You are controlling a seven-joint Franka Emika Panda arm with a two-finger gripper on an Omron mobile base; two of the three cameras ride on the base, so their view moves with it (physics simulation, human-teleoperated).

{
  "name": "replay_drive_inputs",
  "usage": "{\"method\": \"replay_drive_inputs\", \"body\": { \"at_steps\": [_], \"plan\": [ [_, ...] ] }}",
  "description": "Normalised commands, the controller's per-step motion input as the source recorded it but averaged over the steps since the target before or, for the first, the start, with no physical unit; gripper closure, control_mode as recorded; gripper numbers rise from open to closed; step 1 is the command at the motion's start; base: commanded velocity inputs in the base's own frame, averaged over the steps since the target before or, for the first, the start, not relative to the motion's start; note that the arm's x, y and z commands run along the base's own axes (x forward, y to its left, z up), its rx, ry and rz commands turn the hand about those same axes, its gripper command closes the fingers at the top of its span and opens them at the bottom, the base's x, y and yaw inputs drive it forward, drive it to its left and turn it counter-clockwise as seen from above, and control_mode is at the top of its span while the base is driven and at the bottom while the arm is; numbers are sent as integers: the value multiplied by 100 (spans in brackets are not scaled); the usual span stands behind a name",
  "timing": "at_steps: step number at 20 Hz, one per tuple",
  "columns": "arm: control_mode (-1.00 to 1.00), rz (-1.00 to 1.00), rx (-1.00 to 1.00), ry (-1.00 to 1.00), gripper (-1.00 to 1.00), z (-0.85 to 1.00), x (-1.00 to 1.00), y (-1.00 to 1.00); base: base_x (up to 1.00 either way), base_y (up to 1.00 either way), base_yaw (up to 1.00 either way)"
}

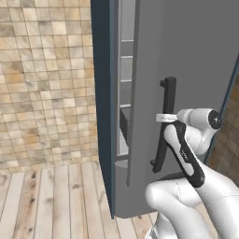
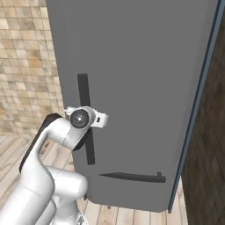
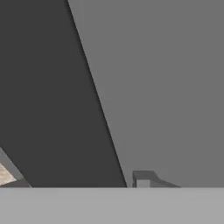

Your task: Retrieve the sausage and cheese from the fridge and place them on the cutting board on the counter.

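Handle (image 1: pixel 164 125) of the fridge (image 1: pixel 196 56) runs vertical right at the end effector (image 1: pixel 161 118), door cracked partway, can't tell if the jaws grip the bar or are letting go.

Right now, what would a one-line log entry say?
tall grey fridge: door ajar, shelves visible | gripper: at long dark vertical bar handle, grip unclear | sausage, cheese: not yet retrieved

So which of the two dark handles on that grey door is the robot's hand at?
The upright handle: the hand reaches it near mid-height. The other handle lies level, lower down, apart from the arm.
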Motion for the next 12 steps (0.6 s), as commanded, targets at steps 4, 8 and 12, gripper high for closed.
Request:
{"method": "replay_drive_inputs", "body": {
  "at_steps": [4,8,12],
  "plan": [
    [-100,0,0,27,100,45,-53,-64,0,0,0],
    [-100,-1,0,24,-100,7,0,6,0,0,0],
    [-100,-5,0,15,-100,0,-48,8,0,0,0]
  ]
}}
